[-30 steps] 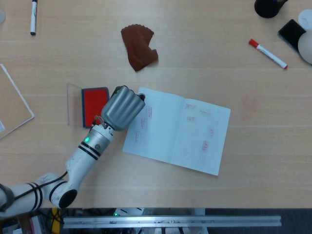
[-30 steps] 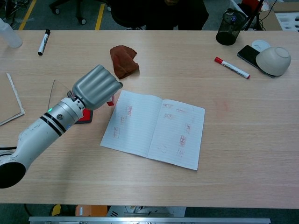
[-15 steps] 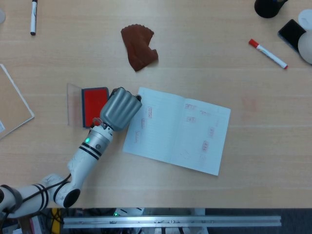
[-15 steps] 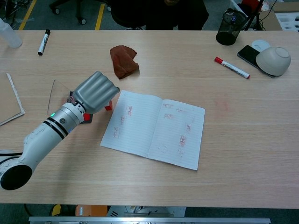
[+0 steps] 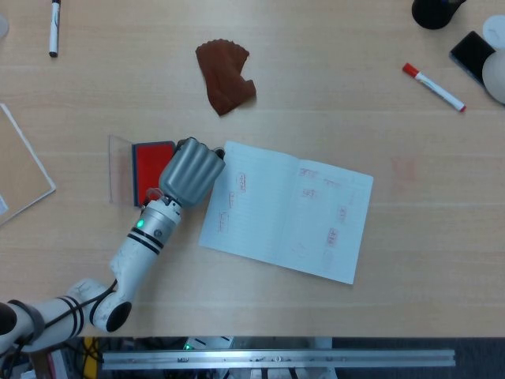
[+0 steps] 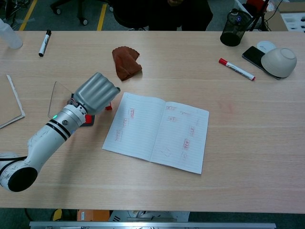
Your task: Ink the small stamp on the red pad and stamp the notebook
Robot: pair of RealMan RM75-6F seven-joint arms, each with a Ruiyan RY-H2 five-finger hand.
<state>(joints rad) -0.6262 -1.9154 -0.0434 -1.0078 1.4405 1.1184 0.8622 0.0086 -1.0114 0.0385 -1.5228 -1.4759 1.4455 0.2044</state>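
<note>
The small stamp (image 6: 109, 107) shows only as a red bit under the fingers of the left robot hand (image 5: 189, 171), which is curled round it, knuckles up, at the right edge of the red pad (image 5: 148, 167); whether the stamp touches the pad cannot be told. The pad lies on the tabletop (image 5: 260, 316) with its clear lid (image 5: 119, 168) lying open to its left, and the hand covers its right part. Just right of the hand lies the open notebook (image 5: 288, 209), tilted, with faint red marks on both pages; its near-left corner is beside the hand's wrist. Beyond the pad and notebook lies a crumpled brown cloth (image 5: 226, 75). A red-capped marker (image 5: 434, 87) lies well off to the right, near a bowl (image 6: 279, 62), a phone (image 6: 253, 55) and a dark cup (image 6: 232, 31). A black marker (image 5: 54, 27) lies far left, with a clear board (image 5: 22, 170) at the left edge. The right robot hand is not visible in either view.
</note>
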